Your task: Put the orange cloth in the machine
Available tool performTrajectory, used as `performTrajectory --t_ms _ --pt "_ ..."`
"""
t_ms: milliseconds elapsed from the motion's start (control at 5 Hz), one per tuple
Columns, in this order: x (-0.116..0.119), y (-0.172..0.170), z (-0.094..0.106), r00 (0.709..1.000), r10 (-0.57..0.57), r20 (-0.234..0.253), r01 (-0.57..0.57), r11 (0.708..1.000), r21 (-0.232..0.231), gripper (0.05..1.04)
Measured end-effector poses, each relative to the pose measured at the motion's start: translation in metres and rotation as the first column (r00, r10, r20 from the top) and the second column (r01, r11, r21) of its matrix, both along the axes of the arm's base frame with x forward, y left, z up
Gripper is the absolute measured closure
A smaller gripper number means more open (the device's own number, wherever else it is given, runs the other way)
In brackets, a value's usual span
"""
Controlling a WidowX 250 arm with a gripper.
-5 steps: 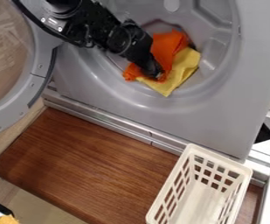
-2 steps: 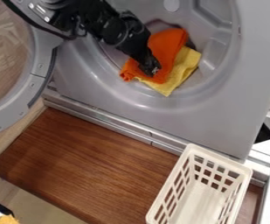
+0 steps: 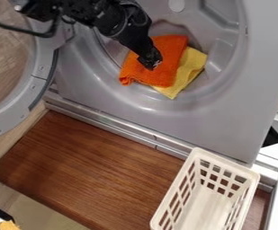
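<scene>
Two cloths observed inside the machine (image 3: 219, 117), between twelve and one o'clock in the view. The orange cloth (image 3: 170, 56) partly covers the yellow cloth (image 3: 189, 69), visible towards four o'clock. The gripper (image 3: 153, 64) is over the orange one; whether its pincer is apart, together or clamped cannot be told. White basket (image 3: 193, 168): five o'clock.

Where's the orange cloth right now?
The orange cloth lies in the opening of the grey machine, partly over the yellow cloth, with the gripper at its upper left.
</scene>
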State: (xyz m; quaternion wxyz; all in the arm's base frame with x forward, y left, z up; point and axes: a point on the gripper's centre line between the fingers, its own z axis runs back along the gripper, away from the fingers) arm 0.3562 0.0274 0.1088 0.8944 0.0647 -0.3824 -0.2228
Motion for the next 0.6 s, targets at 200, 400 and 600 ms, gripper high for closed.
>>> performTrajectory --t_ms 200,400,600 --pt "-0.029 -0.01 -0.003 0.996 0.061 -0.069 -0.059 0.998 0.028 0.083" --pt "-0.056 -0.019 -0.018 0.978 0.111 -0.175 -0.1 0.992 0.072 0.083" --pt "-0.08 -0.027 -0.03 0.961 0.151 -0.23 -0.135 0.987 0.084 0.083"
